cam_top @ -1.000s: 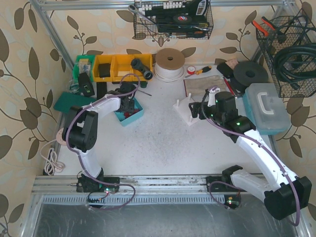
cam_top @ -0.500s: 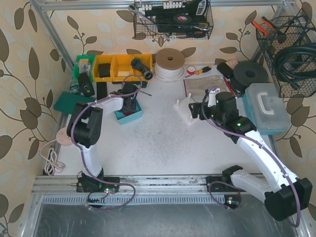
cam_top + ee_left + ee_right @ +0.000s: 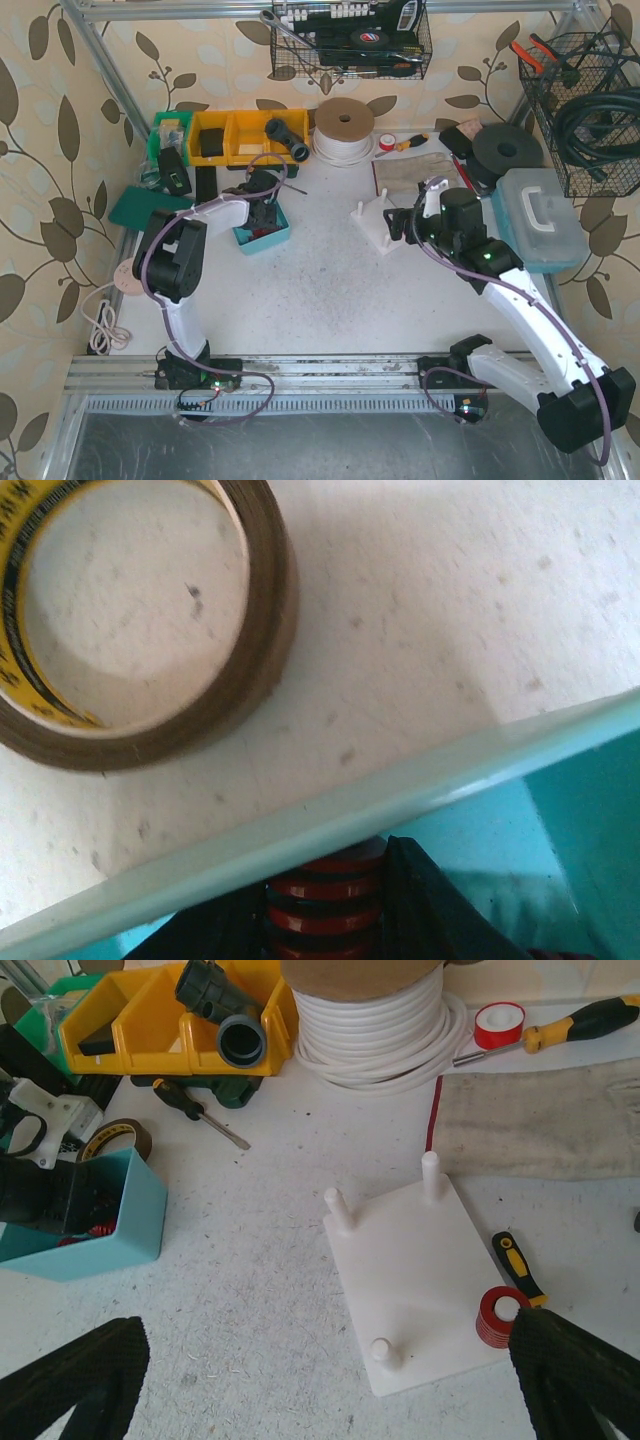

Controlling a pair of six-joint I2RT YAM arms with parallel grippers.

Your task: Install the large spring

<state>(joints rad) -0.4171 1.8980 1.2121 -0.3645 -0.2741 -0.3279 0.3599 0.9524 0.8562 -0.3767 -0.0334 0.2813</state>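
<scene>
Inside the teal bin [image 3: 400, 790], the left gripper [image 3: 322, 925] pinched the large spring [image 3: 325, 880] between its fingers. The right gripper [image 3: 330, 1385] hung wide open, empty, above the white peg board [image 3: 415, 1260]

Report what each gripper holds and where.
Left gripper pinches the red spring across its coils, in the bin; right gripper is open, holding nothing.

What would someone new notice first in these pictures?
The left gripper reaches into the teal bin on the left of the table, its fingers closed on a red spring. Near the middle sits a white board with four upright pegs, one already ringed by a red coil. The right gripper hovers open beside it.
</scene>
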